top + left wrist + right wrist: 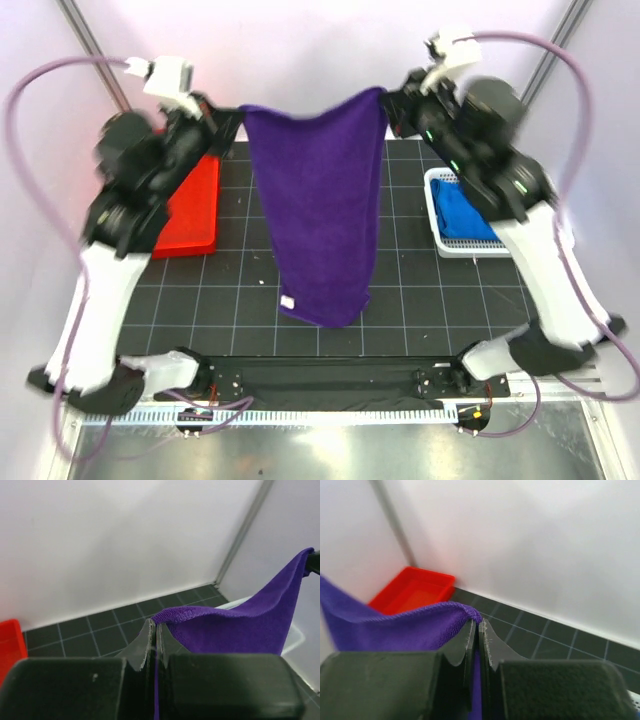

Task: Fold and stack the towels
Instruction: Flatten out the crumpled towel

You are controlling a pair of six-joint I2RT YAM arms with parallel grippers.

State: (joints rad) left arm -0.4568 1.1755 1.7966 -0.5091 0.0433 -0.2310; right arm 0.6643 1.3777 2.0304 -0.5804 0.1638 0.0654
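The purple towel (322, 220) is soft, matt terry cloth with a fine nap and a stitched hem. The red tray (195, 205) looks like smooth, glossy plastic. The table (230, 290) has a matt black top, and the white basket (433, 215) looks plastic

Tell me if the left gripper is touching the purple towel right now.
Touching. The left wrist view shows the left gripper with its jaws shut on the purple towel, whose hemmed corner is pinched between them.
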